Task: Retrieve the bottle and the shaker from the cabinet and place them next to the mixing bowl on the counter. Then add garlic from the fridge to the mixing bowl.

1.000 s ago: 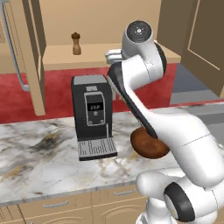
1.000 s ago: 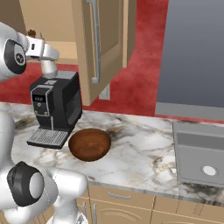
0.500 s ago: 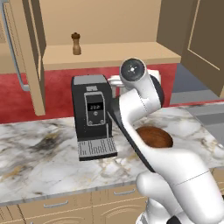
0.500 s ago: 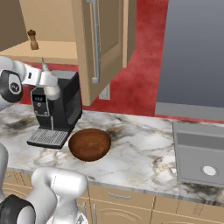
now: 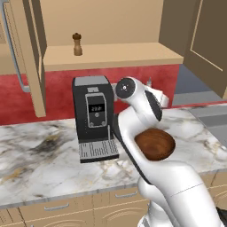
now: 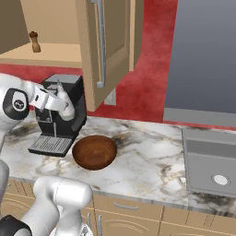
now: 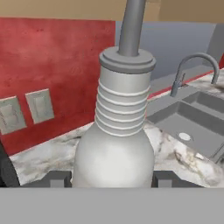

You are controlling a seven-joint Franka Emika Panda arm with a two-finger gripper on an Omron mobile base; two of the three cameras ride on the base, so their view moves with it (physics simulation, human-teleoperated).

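Between the finger tips of your pincer (image 7: 112, 178) the bottle (image 7: 114, 144) stands clamped and upright, with the mixing bowl (image 6: 94, 151) lower, toward the sink side.

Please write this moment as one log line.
gripper: shut on bottle | shaker: on cabinet shelf | mixing bowl: on counter

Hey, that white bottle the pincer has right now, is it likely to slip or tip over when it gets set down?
The bottle looks smooth and rounded where the pincer clamps it, so it may slip or twist. Its tall thin neck above a wider base suggests it could tip if released tilted. It appears rigid, so squeezing probably won't deform it.
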